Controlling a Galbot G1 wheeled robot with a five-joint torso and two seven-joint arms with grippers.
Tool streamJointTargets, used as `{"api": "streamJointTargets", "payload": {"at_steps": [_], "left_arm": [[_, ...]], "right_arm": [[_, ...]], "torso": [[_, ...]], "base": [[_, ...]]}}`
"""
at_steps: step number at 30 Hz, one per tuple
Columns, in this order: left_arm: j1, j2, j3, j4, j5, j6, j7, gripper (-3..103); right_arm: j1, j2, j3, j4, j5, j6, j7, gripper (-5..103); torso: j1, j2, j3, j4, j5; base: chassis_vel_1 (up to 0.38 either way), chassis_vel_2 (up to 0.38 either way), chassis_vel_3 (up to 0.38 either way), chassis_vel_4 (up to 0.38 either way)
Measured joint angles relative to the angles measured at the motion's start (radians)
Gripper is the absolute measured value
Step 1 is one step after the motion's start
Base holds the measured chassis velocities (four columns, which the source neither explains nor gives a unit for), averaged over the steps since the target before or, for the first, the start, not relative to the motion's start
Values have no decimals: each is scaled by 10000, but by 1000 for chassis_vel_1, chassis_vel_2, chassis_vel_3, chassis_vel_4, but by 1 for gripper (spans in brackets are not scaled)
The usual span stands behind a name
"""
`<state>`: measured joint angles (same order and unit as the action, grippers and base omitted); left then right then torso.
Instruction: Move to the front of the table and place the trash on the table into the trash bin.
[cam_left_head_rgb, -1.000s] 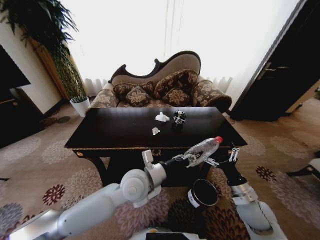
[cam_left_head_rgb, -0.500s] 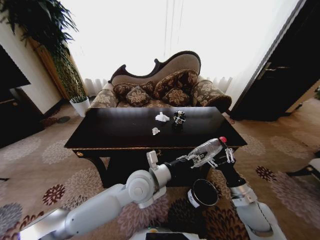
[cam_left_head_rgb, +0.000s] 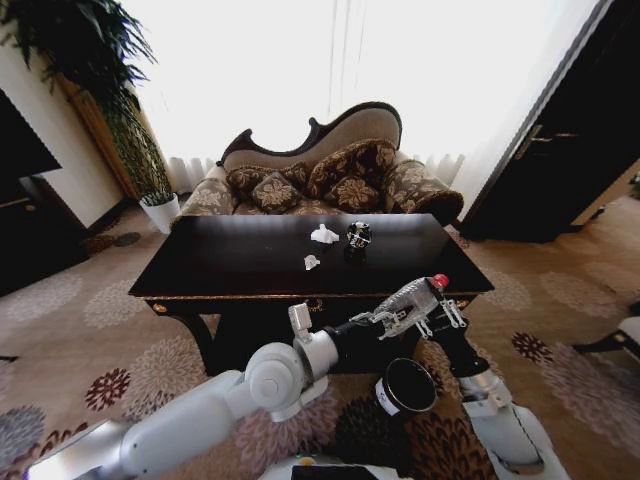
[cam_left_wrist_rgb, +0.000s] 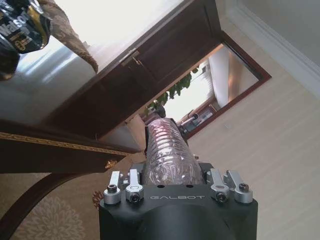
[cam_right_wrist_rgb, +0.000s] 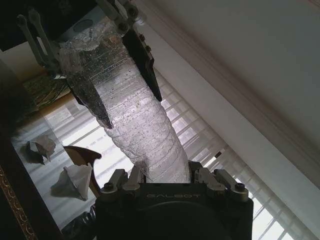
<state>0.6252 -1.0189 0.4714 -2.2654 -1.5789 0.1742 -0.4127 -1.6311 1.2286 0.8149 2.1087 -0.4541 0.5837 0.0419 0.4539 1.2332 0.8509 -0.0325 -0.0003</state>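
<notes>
A clear plastic bottle (cam_left_head_rgb: 413, 296) with a red cap hangs in front of the table's (cam_left_head_rgb: 240, 255) front edge, above the round trash bin (cam_left_head_rgb: 385, 400) on the carpet. My left gripper (cam_left_head_rgb: 398, 314) is around the bottle's body (cam_left_wrist_rgb: 167, 155). My right gripper (cam_left_head_rgb: 441, 312) is closing on the cap end, and the bottle (cam_right_wrist_rgb: 142, 125) runs from it up to the left gripper (cam_right_wrist_rgb: 107, 65). On the table lie a crumpled white paper (cam_left_head_rgb: 323, 235), a small white scrap (cam_left_head_rgb: 311, 262) and a crushed black can (cam_left_head_rgb: 357, 236).
A patterned sofa (cam_left_head_rgb: 330, 175) stands behind the table. A potted plant (cam_left_head_rgb: 150, 170) is at the back left and a dark wooden door (cam_left_head_rgb: 560, 160) at the right. Patterned carpet lies on both sides of the bin.
My right gripper has moved left onto the bottle's cap end and is closing there. The left arm shifted the bottle slightly. The things on the table have not moved.
</notes>
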Motion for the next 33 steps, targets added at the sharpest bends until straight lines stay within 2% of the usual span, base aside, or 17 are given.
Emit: {"api": "streamJointTargets", "payload": {"at_steps": [2, 4, 6, 7, 8, 11, 13, 14, 15, 17, 18, 22, 23, 26, 29, 33], "left_arm": [[-91, 78, 9, -120, 97, 76, 74, 60], [-101, 86, 9, -139, 102, 78, 84, 60], [-169, 170, -17, -301, 191, 131, 176, 71], [-195, 206, -37, -347, 270, 140, 202, 76], [-195, 206, -37, -347, 270, 140, 202, 76], [-285, 360, -214, -540, 710, 194, 242, 92], [-298, 429, -336, -582, 804, 204, 244, 92], [-284, 536, -602, -605, 888, 234, 249, 97], [-150, 1077, -1381, -383, 1891, 277, 306, 100], [-11, 1605, -2009, -256, 2602, 278, 374, 100], [-11, 1605, -2009, -256, 2602, 278, 374, 100], [1026, 2850, -4125, -183, 4199, 254, 803, 100], [1026, 2850, -4125, -183, 4199, 254, 803, 100], [2091, 3595, -5362, -175, 5362, 65, 1014, 100], [2556, 4014, -5966, -195, 5665, -104, 951, 100], [2650, 4162, -6419, -60, 5849, -231, 725, 100]], "right_arm": [[-6, 0, 20, -23, 60, -6, -20, 32], [-10, 2, 22, -25, 72, -7, -25, 32], [-29, 17, 31, -35, 101, -12, -67, 26], [-28, 21, 33, -39, 104, -12, -77, 26], [-28, 21, 33, -39, 104, -12, -77, 26], [-24, 43, 32, -80, 105, -12, -98, 25], [-20, 53, 21, -98, 105, -13, -102, 25], [-15, 65, 0, -114, 105, -12, -106, 25], [-1, 104, -70, -143, 123, -13, -110, 25], [7, 133, -121, -187, 157, -17, -112, 25], [7, 133, -121, -187, 157, -17, -112, 25], [-1, 280, -302, -243, 359, -104, -217, 25], [-1, 280, -302, -243, 359, -104, -217, 25], [-44, 390, -490, -271, 633, -232, -266, 25], [-133, 463, -603, -289, 1090, -419, -313, 25], [-393, 622, -598, -293, 1658, -537, -370, 25]], "torso": [[0, 0, 0, 0, 1], [0, 0, 0, -1, 1], [0, 0, 0, -1, 1], [0, 0, 0, 0, 0], [0, 0, 0, 0, 0], [0, 0, 0, 0, 0], [0, 0, 0, 0, 0], [0, 0, 0, -1, 1], [0, 0, 0, -1, -1], [0, 0, 0, -1, -3], [0, 0, 0, -1, -3], [0, 0, 0, -1, 0], [0, 0, 0, -1, 0], [-1, 0, 0, 3, -4], [-1, 0, 0, 4, -3], [0, 0, 0, -1, -1]], "base": [[0, 0, 0, 0], [0, 0, 0, 0], [0, 0, 0, 0], [0, 0, 0, 0], [0, 0, 0, 0], [0, 0, 0, 0], [0, 0, 0, 0], [0, 0, 0, 0], [0, 0, 0, 0], [0, 0, 0, 0], [0, 0, 0, 0], [0, 0, 0, 0], [0, 0, 0, 0], [0, 0, 0, 0], [0, 0, 0, 0], [0, 0, 0, 0]]}}
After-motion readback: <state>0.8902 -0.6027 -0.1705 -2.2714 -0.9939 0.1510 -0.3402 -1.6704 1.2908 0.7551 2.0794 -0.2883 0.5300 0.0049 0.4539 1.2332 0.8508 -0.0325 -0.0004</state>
